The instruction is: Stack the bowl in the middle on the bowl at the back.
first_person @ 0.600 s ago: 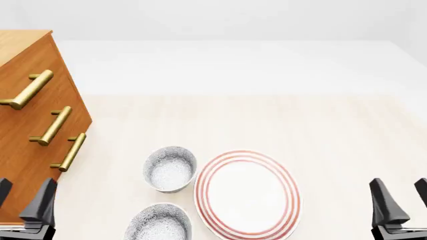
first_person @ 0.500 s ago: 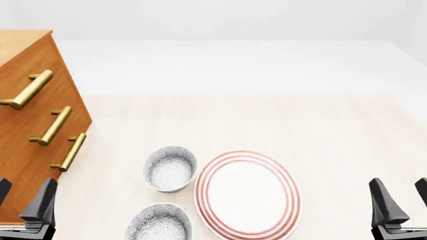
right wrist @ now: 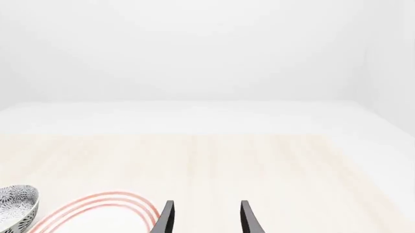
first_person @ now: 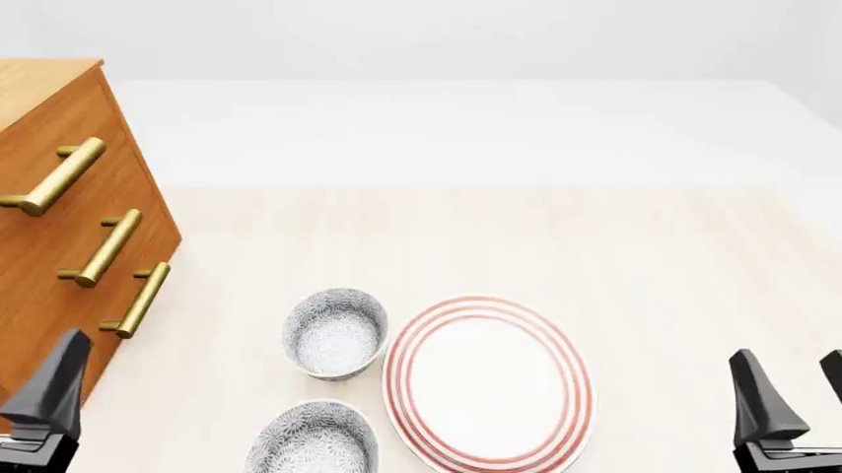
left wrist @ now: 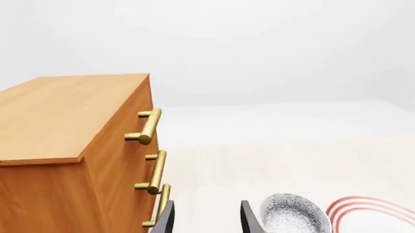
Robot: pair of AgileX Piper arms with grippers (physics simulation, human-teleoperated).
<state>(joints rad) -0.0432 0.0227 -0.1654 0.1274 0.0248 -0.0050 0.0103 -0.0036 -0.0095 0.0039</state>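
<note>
- Both claws empty, jaws spread: left gripper, right gripper.
- My worry: twin speckled bowls; grabbing back bowl instead of middle bowl.
- Dresser crowds my left approach; could clip it.

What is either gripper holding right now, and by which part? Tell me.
Nothing is held. The left gripper and the right gripper both stand open with bare gaps between their fingers, and both speckled bowls sit untouched on the table.
</note>
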